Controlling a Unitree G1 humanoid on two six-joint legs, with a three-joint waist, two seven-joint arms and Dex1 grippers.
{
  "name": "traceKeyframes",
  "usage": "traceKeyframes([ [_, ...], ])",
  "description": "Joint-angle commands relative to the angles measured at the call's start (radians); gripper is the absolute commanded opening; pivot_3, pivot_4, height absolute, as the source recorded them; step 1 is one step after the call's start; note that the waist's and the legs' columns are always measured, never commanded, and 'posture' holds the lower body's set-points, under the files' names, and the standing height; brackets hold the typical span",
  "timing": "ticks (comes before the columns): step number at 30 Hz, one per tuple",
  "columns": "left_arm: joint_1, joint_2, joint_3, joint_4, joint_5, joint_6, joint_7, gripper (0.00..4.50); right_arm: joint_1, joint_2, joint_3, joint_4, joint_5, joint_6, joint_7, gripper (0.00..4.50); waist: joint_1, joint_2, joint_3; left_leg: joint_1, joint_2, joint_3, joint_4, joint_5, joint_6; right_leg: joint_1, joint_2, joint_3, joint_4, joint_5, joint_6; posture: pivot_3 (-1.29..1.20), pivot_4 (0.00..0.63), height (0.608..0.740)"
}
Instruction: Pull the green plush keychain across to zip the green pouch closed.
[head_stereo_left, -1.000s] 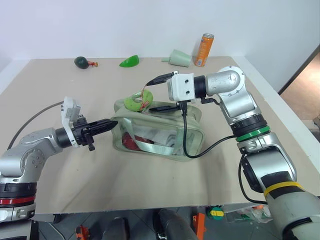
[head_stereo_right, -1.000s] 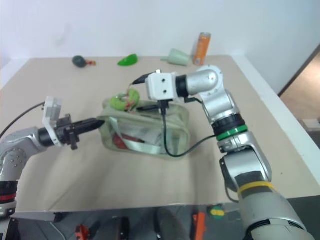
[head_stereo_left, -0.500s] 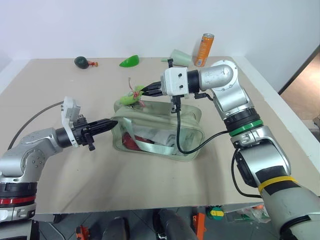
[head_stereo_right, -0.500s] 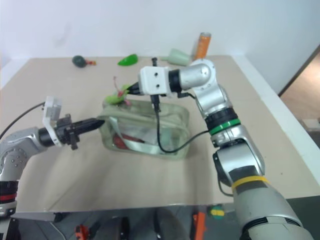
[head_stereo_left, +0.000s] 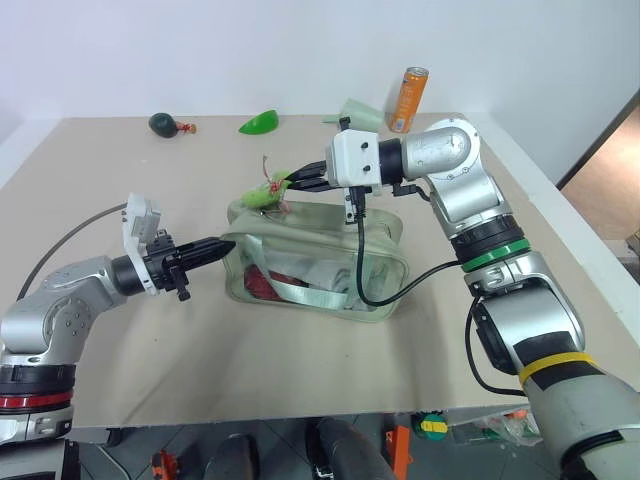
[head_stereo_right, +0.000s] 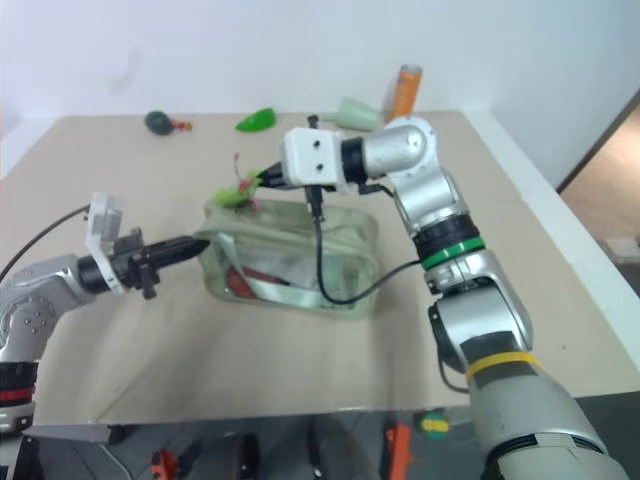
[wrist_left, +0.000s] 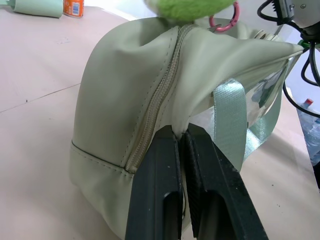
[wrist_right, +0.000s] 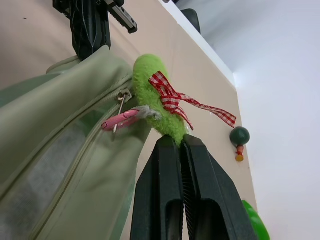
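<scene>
While my left gripper (head_stereo_left: 214, 245) pinches the near-left end of the green pouch (head_stereo_left: 320, 262), its two black fingers (wrist_left: 160, 190) are clamped together on a fold of the fabric just beside the zipper seam. That arm reaches in level from my left side.

My right gripper (head_stereo_left: 290, 181) comes across from my right, above the pouch, and its fingers (wrist_right: 167, 170) are closed on the lower tip of the green plush keychain (wrist_right: 152, 97). The keychain is a fuzzy lime-green curve with a red-and-white checked bow tied round it. A pink clip (wrist_right: 120, 120) links it to the zipper pull at the pouch's top edge, and the charm is lifted a little above the bag, over its left end as I see it from my head.

The pouch stands upright near the middle of a beige table (head_stereo_left: 300, 370), with a pale green strap across its clear window and something red showing inside.

Along the far edge of the table, well apart from the pouch, are a dark green round object with a red tip (head_stereo_left: 164, 124), a bright green leaf-shaped piece (head_stereo_left: 259, 123), a pale green cone-shaped cup (head_stereo_left: 358, 115) and an orange can (head_stereo_left: 408, 99) standing upright.
</scene>
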Motion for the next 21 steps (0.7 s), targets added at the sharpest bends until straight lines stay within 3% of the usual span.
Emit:
traceKeyframes([
  [1,0.000,-0.001,-0.011,0.006,0.020,0.010,0.016,0.00,0.017,-0.035,-0.064,-0.147,0.086,0.077,0.036,0.03,0.001,0.000,0.000,0.000,0.000,0.000,0.000,0.000,0.000,0.000,0.000,0.000,0.000,0.000,0.000,0.00,0.150,0.740],
  [11,-0.014,-0.010,-0.013,-0.003,0.011,0.023,0.039,0.00,0.221,-0.191,-0.076,-0.662,0.241,0.464,0.097,0.03,0.006,0.000,0.000,0.000,0.000,-0.001,0.000,0.000,0.000,0.000,0.000,-0.002,0.000,0.000,0.000,0.00,0.150,0.740],
  [21,-0.035,-0.021,-0.025,-0.003,0.011,0.036,0.046,0.00,0.278,-0.211,-0.059,-0.686,0.196,0.496,0.041,0.03,0.006,0.000,0.000,0.000,-0.001,-0.001,0.000,0.000,0.000,0.000,-0.001,-0.002,0.000,0.000,0.000,0.00,0.150,0.740],
])
